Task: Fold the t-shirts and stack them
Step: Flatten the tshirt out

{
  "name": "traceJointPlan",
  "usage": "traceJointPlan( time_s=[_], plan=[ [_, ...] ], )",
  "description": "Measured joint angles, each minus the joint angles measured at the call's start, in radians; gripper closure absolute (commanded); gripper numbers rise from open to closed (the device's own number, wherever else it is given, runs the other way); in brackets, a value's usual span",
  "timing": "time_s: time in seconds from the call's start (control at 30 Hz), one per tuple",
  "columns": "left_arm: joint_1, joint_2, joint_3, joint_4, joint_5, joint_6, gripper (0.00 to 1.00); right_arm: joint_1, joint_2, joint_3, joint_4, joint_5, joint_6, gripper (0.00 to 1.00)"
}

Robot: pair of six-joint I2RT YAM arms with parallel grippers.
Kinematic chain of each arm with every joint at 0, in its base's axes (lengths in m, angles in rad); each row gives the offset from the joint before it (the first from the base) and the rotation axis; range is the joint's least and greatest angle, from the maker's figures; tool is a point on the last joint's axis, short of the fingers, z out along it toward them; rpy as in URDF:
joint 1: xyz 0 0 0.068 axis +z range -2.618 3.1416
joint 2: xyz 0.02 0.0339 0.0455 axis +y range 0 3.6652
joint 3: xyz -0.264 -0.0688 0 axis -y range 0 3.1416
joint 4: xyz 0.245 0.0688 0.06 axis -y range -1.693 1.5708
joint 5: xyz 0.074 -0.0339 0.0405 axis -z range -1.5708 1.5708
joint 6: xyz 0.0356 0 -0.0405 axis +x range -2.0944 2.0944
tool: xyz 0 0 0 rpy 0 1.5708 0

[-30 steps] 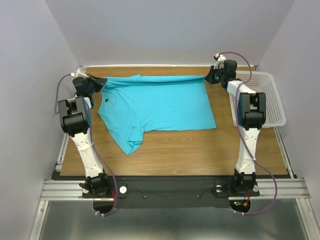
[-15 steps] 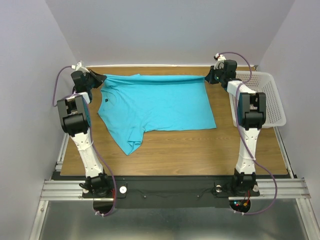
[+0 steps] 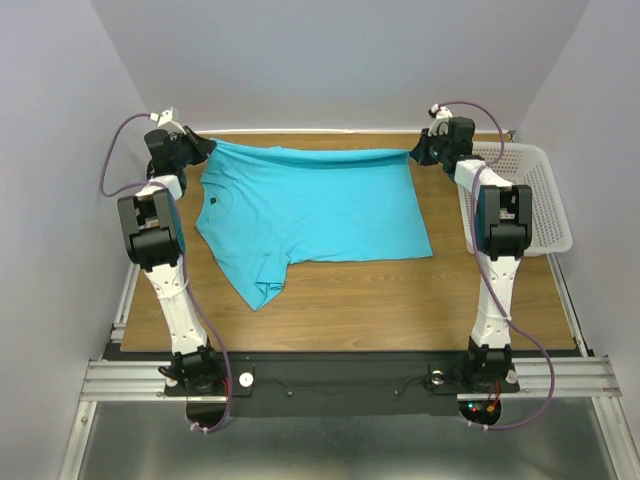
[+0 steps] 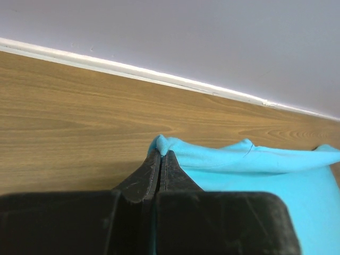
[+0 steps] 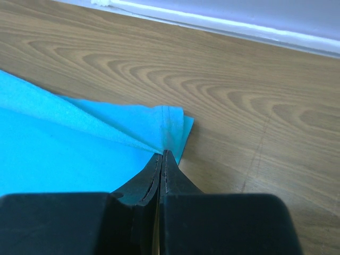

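My left claw is pinched shut, its two black fingers pressed together with a corner of the turquoise t-shirt caught at their very tips. From that claw the cloth runs off to the right, close to the far edge of the table, with a raised fold just past the fingertips.

My right claw is clamped just as tight and bites the shirt's other far corner at its tips. The cloth spreads to the left of it, and bare wood lies ahead of it and to its right.

Between the two claws the shirt's far edge runs in a line. The rest of the shirt lies flat on the wood, nearer to me than both claws, with one sleeve trailing toward me on the left claw's side. A white mesh basket sits to the right of the right claw, beside its arm.
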Motion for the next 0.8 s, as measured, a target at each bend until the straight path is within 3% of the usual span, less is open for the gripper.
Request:
traceJointPlan(
  time_s=[0.8],
  plan=[
    [-0.025, 0.034, 0.135, -0.191, -0.037, 0.406, 0.94, 0.0, 0.02, 0.076, -0.018, -0.026, -0.007, 0.99]
  ],
)
